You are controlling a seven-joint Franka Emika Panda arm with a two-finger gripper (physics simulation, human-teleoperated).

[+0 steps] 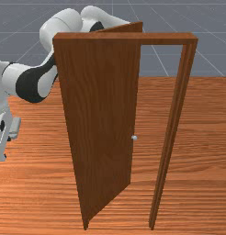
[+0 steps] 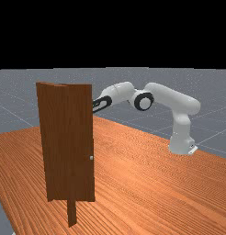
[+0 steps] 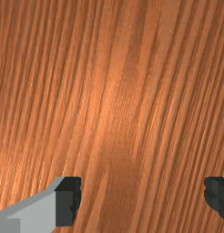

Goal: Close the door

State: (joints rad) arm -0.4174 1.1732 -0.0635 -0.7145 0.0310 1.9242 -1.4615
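from where i stand, the pincer (image 3: 142, 200) is spread wide, its two fingers well apart with nothing held between them, above the wooden table (image 1: 202, 137). the door (image 1: 101, 105) stands well apart from it, toward the front view's right, swung open out of its frame (image 1: 169, 137). the knob (image 1: 134, 137) is farther from the pincer than the hinged edge is, out by the door's free edge.

the closing push is all to do, and i'd judge the pincer is on a good side for it: behind the door, ready to press the panel toward the frame.

what worries me is where it lands. if it meets the wood close to the hinges, there's little leverage, and the tips could just skid along the panel. if it reaches round past the free edge, it would likely shove the door wider instead. spread like that, one finger could hook over the edge and jam. the arm (image 1: 59, 30) bends close behind the door's top as seen from the front, so a careless sweep might knock the panel. and easing off too soon could leave it ajar.
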